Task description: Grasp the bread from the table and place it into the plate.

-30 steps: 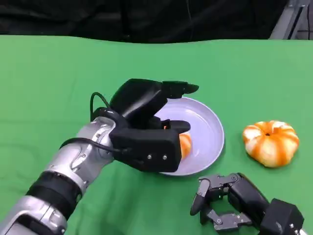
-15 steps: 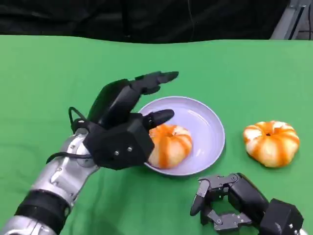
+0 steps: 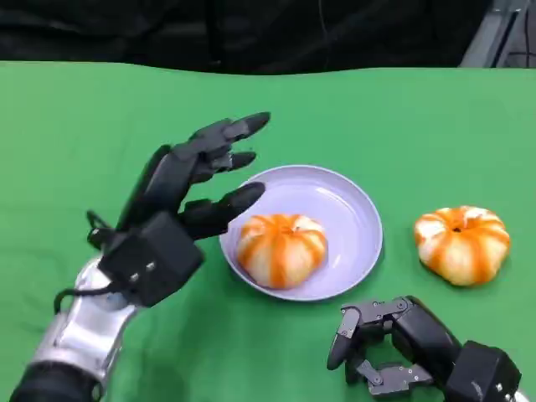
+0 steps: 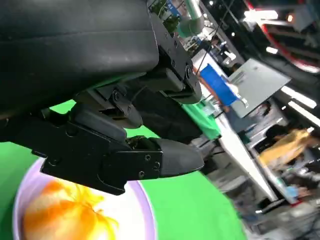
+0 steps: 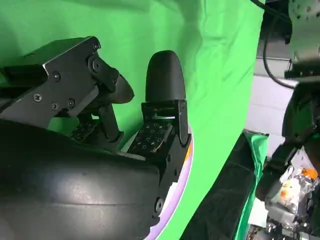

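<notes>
Bread in plate, frame centre | left hand fingers spread, empty, at plate's left rim | right hand curled, empty, lower right | risk: fingers clip rim, shifting plate on counter

matt green cloth; smooth plate; glossy glazed bread.

Two round orange-and-white striped bread buns, one lying in the plate and one on the cloth; one shallow round lavender plate; one green cloth-covered table; two black many-fingered robot hands, left and right.
</notes>
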